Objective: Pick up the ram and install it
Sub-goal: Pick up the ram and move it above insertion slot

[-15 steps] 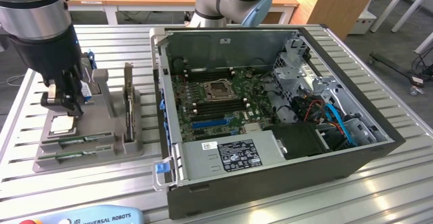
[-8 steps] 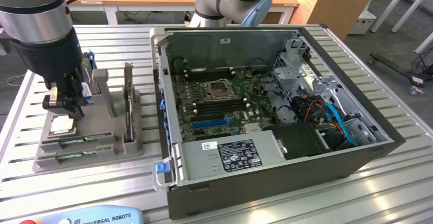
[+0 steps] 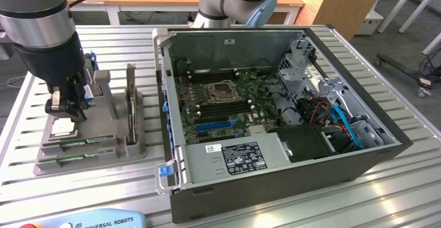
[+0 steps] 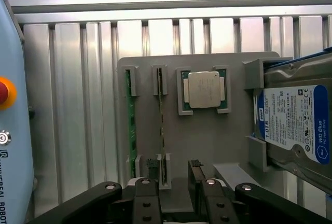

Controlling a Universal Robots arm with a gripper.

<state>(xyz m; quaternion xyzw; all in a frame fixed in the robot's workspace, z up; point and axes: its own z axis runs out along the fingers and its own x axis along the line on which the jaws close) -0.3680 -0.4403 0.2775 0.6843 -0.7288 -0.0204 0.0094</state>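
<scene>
The end effector (image 4: 174, 176) is hovering open and empty over the gray tray (image 4: 207, 136), near the ram (image 4: 162, 125).

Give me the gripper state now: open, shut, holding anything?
Gripper: open, holding nothing; it hovers over the flat grey plastic parts tray, near a thin green ram stick.

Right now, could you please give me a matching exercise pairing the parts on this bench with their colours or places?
Things:
1. ram sticks
2. processor
3. hard drive
4. computer case

Descriptions:
A. open, on the exterior view's right
B. thin and green
C. blue and white label
D. square and silver

Pairs: 1-B, 2-D, 3-C, 4-A
</scene>
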